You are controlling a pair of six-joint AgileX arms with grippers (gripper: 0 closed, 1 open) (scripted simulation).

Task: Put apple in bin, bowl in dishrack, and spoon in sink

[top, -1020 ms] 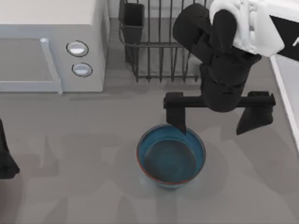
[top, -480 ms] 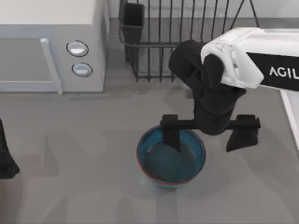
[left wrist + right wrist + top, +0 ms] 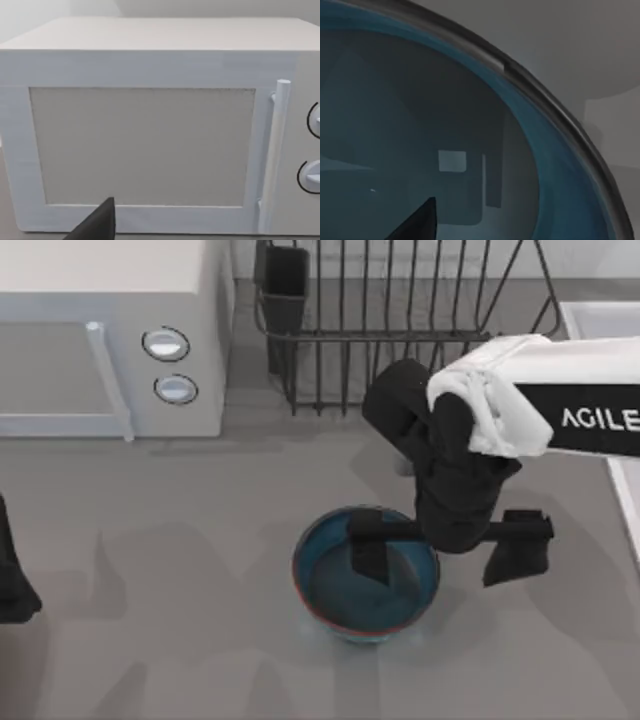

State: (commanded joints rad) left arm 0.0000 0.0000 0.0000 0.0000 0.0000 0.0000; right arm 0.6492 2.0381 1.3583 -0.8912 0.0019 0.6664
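Grey tabletop [image 3: 180, 640] fills the scene from above, matte and marked by soft shadows. Nearest the lower edge, at centre, sits the bowl [image 3: 330, 595], teal-blue with a thin reddish-brown rim, upright on the table. My right gripper [image 3: 445, 550] hangs over the bowl's right side with its fingers spread wide: one finger [image 3: 368, 550] dips inside the bowl near its far rim, the other [image 3: 515, 550] stands outside, to the right of the bowl, so the bowl's right wall lies between them; contact with the wall cannot be told. In the right wrist view the bowl's interior [image 3: 420, 125] is seen close up, its dark rim curving across, with bare grey table [image 3: 580, 45] beyond it and a dark fingertip [image 3: 417, 225] over the basin.

At the left edge of the top view, level with the bowl, my left arm [image 3: 12, 580] is parked; its fingers' state cannot be told. The left wrist view looks at the door of the white microwave [image 3: 145, 145], with its vertical handle [image 3: 272, 155] and part of two round knobs.

Farther back, the microwave [image 3: 100, 330] occupies the far left. Beside it, at the far centre, stands the dishrack [image 3: 400, 340], dark wire with upright bars and a black utensil cup [image 3: 285, 285] at its left corner. At the far right edge, the pale rim of the sink [image 3: 600, 315] shows behind my right arm.
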